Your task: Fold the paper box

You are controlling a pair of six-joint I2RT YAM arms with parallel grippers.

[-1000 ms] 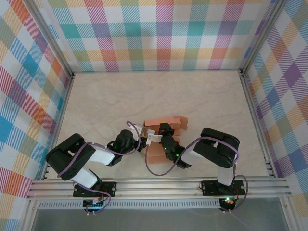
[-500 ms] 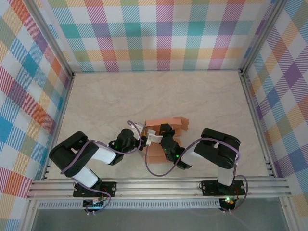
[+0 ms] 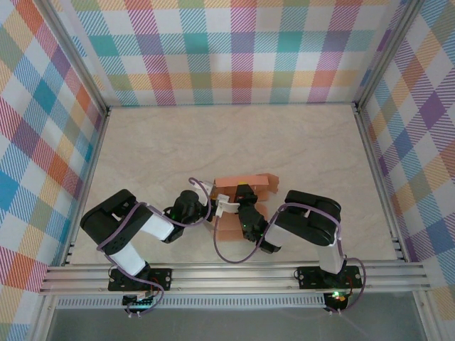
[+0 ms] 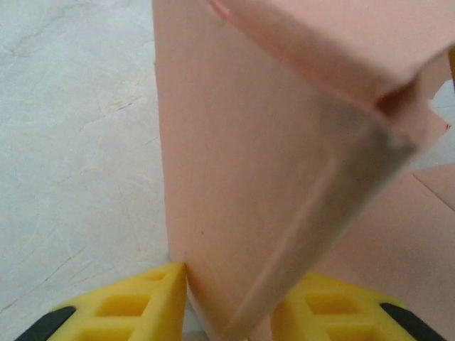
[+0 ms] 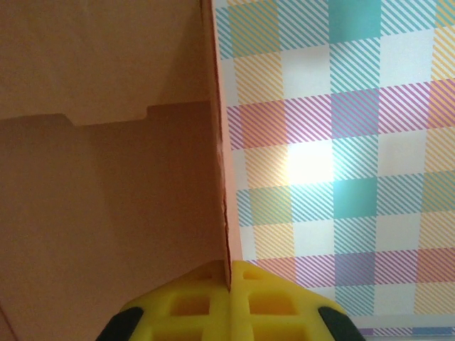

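paper box (image 3: pixel 229 182), folded corner between the left jaws, wall edge in the right jaws' pinch

The left arm (image 3: pixel 131 234) rises from its base at 7 o'clock, elbow folded out toward 9, forearm running toward 3. The left gripper (image 3: pixel 212 208) sits low, just below centre. Its yellow fingers (image 4: pixel 135 312) stand apart on either side of a box (image 4: pixel 242 177) panel; whether they clamp it is unclear. The right arm (image 3: pixel 313 220) comes from 5 o'clock and bends back toward 9. The right gripper (image 3: pixel 243 193) points toward 12, its pads (image 5: pixel 266 298) pressed together on a box edge.
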